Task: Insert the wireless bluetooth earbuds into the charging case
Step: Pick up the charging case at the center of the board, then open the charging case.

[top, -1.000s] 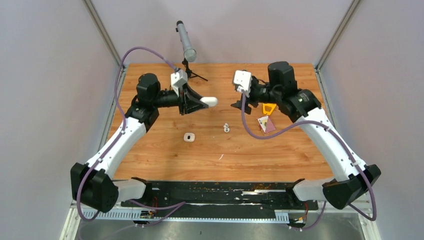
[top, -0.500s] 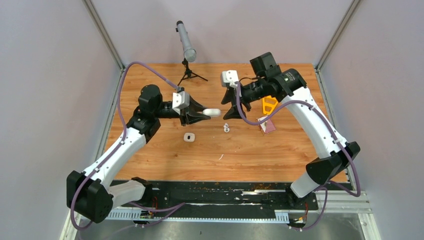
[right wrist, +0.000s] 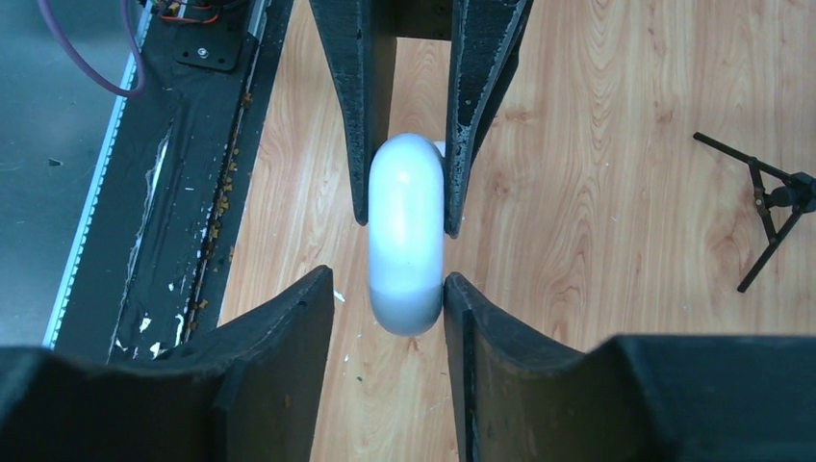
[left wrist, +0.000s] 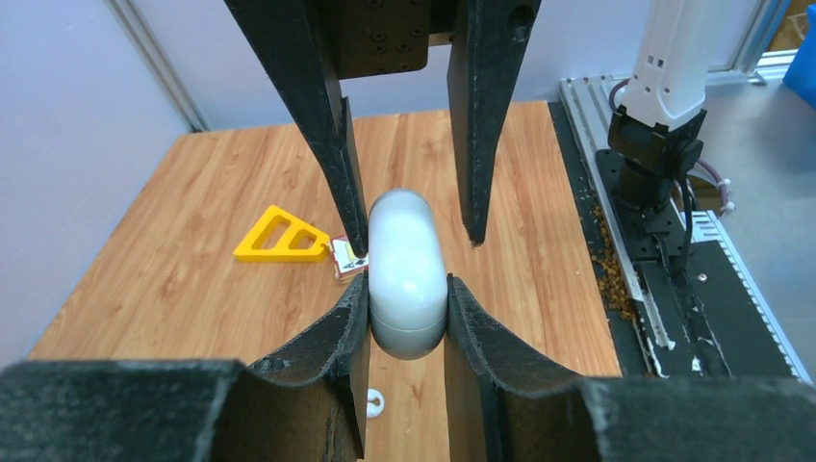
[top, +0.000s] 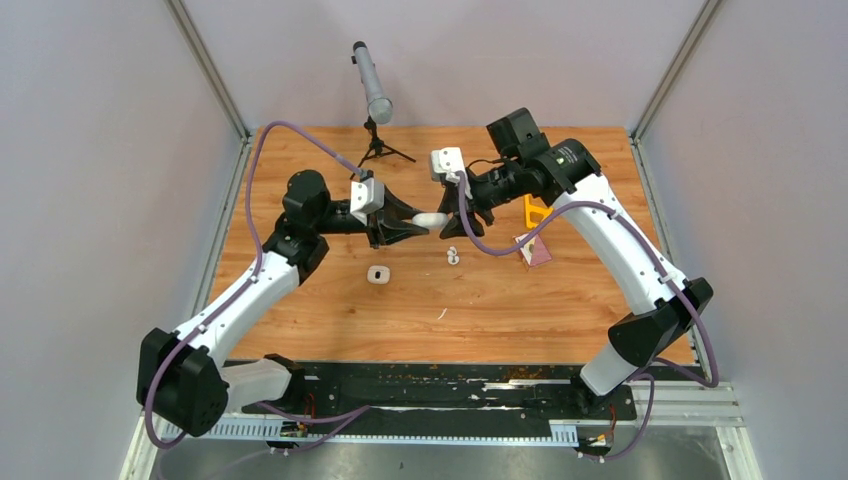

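Tabletop [top: 560, 310]: bare wood planks, closed in by pale grey walls on three sides.
Charging case [left wrist: 408, 250]: white and capsule-shaped, held in the air over the middle of the tabletop, between the two arms. No seam or lid shows from either wrist.
Left gripper [left wrist: 406, 282]: jaws clamped on one end of the charging case, a finger pressed to each side.
Right gripper [right wrist: 387, 277]: jaws apart around the other end. One finger touches the case, and the other stands off it with a gap.
Earbuds [top: 453, 256]: a tiny white lump on the tabletop just below the held case. It is too small to count the buds or make out stems.
White speck [top: 442, 314]: nearer the arm bases; I cannot tell what it is.
Small white piece [top: 377, 274]: squarish with a dark centre, lying left of the earbuds and apart from them.
Yellow triangle [left wrist: 279, 236]: flat on the wood, partly hidden behind the right arm in the top view.
Small card [top: 533, 248]: beside the triangle, its print unreadable.
Grey cylinder on a tripod [top: 375, 88]: at the far edge.
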Robot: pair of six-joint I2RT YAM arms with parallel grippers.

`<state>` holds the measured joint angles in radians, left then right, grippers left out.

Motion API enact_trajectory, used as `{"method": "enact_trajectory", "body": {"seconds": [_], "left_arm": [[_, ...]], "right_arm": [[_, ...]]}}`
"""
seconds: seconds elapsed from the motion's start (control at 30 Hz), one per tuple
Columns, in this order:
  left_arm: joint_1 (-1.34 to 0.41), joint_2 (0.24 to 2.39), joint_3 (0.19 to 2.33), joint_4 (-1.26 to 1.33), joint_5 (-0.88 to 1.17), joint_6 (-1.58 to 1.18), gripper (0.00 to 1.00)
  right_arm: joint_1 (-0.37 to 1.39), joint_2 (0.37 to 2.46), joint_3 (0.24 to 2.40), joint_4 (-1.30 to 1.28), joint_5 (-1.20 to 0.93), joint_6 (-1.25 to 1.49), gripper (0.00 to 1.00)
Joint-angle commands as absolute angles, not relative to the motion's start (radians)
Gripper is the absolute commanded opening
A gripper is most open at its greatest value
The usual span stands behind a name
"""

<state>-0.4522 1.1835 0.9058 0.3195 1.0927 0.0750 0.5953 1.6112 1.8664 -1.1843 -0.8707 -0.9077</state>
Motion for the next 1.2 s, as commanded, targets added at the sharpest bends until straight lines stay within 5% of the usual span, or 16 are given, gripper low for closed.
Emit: {"method": "enact_trajectory", "body": {"seconds": [0.0, 0.17, 0.3, 0.43, 1.17], "left_arm": [[-0.460, 1.193, 0.920, 0.389, 1.083, 0.040, 0.05], [-0.463, 1.200, 0.920, 0.394, 1.067, 0.027, 0.09], [-0.465, 1.193, 0.914, 0.339, 0.977, 0.026, 0.46], [-0.463, 1.164, 0.868, 0.341, 0.963, -0.002, 0.56], [-0.463, 1.242, 0.834, 0.609, 0.986, -0.222, 0.46]], "right_arm": [[0.606, 1.608, 1.886, -1.129, -0.848, -0.897, 0.42], [0.613, 1.612, 1.887, -1.117, -0.833, -0.893, 0.20], [0.611, 1.601, 1.884, -1.101, -0.803, -0.854, 0.07], [0.606, 1.566, 1.856, -1.073, -0.772, -0.810, 0.05], [0.599, 1.566, 1.836, -1.055, -0.742, -0.776, 0.07]]}}
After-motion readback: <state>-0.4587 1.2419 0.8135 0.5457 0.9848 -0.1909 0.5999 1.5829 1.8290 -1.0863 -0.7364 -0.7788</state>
